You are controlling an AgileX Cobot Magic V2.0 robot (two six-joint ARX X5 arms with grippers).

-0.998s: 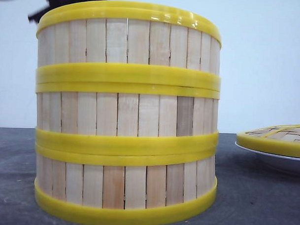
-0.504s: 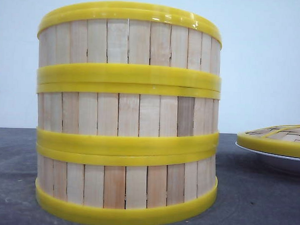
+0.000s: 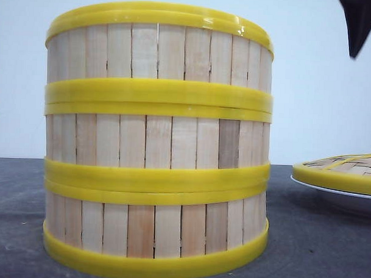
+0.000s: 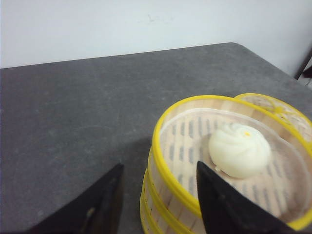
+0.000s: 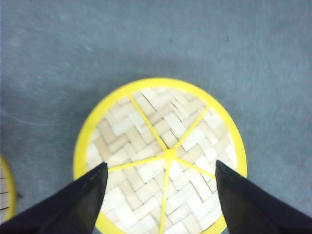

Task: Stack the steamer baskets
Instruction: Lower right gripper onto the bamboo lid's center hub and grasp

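The three baskets (image 3: 156, 141) stood stacked on the bench (image 3: 315, 253), a bun (image 4: 239, 149) in the top one, so we judged the stacking done. Our left jaws (image 4: 158, 202) hung released beside the stack; our right jaws (image 5: 161, 195) hung released above the lid (image 5: 160, 155), beside the stack. Next, we judged, came closing on the lid

My counter (image 3: 328, 254) is a dark grey, slightly speckled surface. On it stand the steamer baskets (image 3: 158, 144), three stacked in one column, the lowest touching the counter. To their right a white plate (image 3: 348, 198) rests on the counter, carrying the woven lid (image 3: 346, 172).
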